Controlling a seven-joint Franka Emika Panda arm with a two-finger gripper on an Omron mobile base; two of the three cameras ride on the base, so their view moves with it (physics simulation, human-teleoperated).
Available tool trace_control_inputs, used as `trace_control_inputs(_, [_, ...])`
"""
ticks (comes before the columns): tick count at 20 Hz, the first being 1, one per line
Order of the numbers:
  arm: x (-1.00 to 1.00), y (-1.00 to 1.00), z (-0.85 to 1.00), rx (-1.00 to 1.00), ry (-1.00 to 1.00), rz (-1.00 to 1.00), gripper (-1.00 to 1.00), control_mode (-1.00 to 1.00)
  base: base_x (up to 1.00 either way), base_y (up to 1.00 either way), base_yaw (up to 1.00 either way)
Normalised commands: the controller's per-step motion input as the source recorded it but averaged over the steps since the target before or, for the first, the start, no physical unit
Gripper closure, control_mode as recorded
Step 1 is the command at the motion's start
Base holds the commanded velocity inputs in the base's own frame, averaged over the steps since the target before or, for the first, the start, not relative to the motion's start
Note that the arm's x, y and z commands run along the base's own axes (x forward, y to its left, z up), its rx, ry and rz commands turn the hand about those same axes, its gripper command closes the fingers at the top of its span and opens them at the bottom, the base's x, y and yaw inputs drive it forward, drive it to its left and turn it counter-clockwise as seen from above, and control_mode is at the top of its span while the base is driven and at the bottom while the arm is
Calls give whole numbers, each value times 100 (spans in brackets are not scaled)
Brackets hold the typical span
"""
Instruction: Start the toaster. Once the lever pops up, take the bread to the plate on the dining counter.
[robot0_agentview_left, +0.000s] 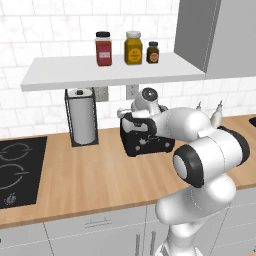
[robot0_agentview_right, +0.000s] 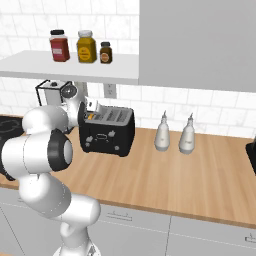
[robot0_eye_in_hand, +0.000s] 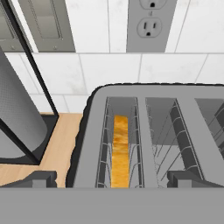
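Your end effector (robot0_eye_in_hand: 111, 178) hangs just above the black toaster (robot0_agentview_right: 107, 131), its two fingertips (robot0_eye_in_hand: 40, 178) spread wide to either side of the left slot and holding nothing. The bread (robot0_eye_in_hand: 119, 151) stands on edge down inside that left slot, directly below and between the tips, not touched. The toaster sits on the wooden worktop (robot0_agentview_right: 165, 175) near the tiled wall, with the paper towel holder (robot0_agentview_left: 81, 117) to its left and two white bottles (robot0_agentview_right: 162, 132) to its right.
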Motion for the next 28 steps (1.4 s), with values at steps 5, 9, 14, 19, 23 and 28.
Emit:
trace_control_inputs(5, [0, 0, 0, 0, 0, 0, -100, -100, 0, 0, 0])
trace_control_inputs(9, [0, 0, 0, 0, 0, 0, -100, -100, 0, 0, 0])
trace_control_inputs(14, [0, 0, 0, 0, 0, 0, -100, -100, 0, 0, 0])
trace_control_inputs(19, [0, 0, 0, 0, 0, 0, -100, -100, 0, 0, 0])
trace_control_inputs(23, [0, 0, 0, 0, 0, 0, -100, -100, 0, 0, 0])
trace_control_inputs(28, [0, 0, 0, 0, 0, 0, -100, -100, 0, 0, 0])
